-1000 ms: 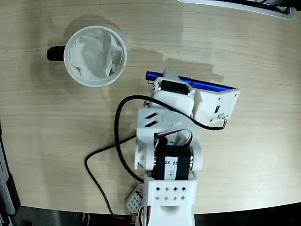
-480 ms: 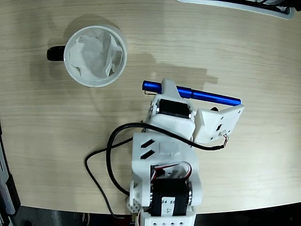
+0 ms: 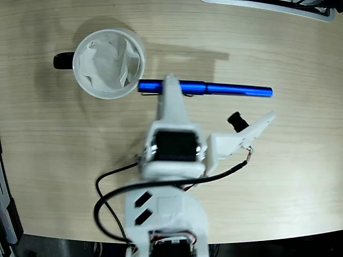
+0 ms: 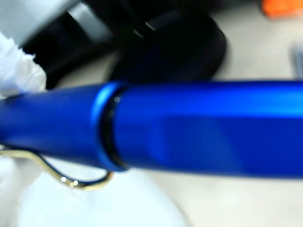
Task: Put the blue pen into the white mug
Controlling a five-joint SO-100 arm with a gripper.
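Since the earlier frames the arm has risen and shifted slightly left in the fixed view, carrying the blue pen [image 3: 206, 89] with it, so the capped end now sits just beside the rim of the white mug [image 3: 86, 85], where before it was well apart. Lying roughly level across the picture, the pen is clamped near its cap by the gripper [image 3: 170, 87], whose upper finger crosses over the barrel; the lower finger is hidden, so I judge the hold from how the pen hangs clear of the counter [image 3: 289, 176]. Up close in the wrist view the pen [image 4: 189, 127] fills the frame, its wire clip [image 4: 71, 179] hanging below, with what is probably the mug's white paper lining blurred at the left edge. Pickup and most of the carry look done. What remains is bringing the pen over the opening, tipping it downward and letting go.
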